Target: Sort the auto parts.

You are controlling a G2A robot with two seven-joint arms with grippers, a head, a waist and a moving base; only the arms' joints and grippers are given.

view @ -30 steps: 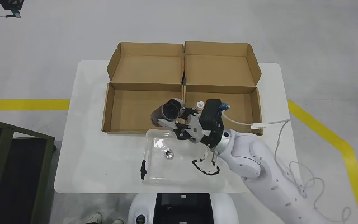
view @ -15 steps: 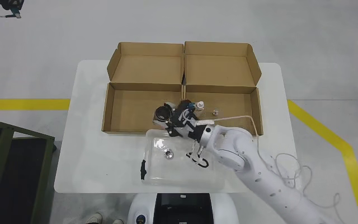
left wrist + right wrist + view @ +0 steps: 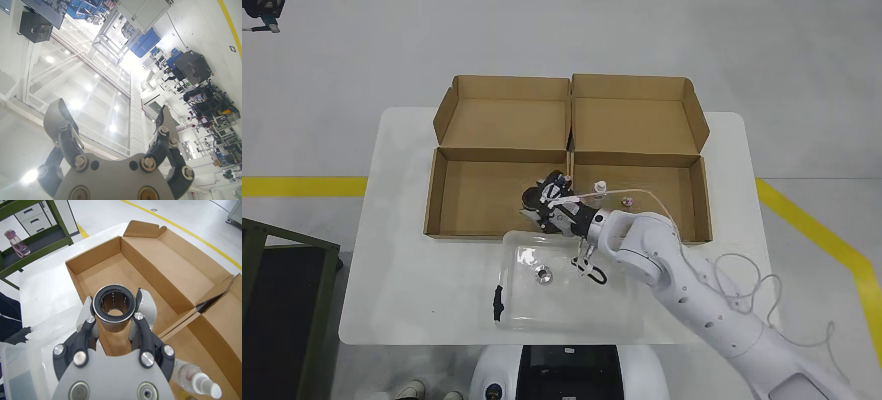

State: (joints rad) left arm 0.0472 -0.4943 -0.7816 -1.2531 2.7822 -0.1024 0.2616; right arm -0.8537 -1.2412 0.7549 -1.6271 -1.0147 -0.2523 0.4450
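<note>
Since a second ago my right arm swung leftward. The right gripper (image 3: 547, 200) now hangs over the left box (image 3: 467, 190), at its near right corner. Its fingers are clamped on the bearing (image 3: 113, 325), a dark metal tube with tiny balls inside. The clear tray (image 3: 512, 305) at the near edge of the table (image 3: 392, 260) holds one small metal part (image 3: 542, 275). The fingers of the left gripper (image 3: 112, 106) stand apart.

A pale grey glossy floor (image 3: 802, 60) carries a yellow painted stripe (image 3: 302, 186). A dark green metal shelf rack (image 3: 272, 300) stands beside the white table (image 3: 402, 270). Overhead, a white gridded ceiling (image 3: 56, 75) holds round lamps (image 3: 112, 128).
</note>
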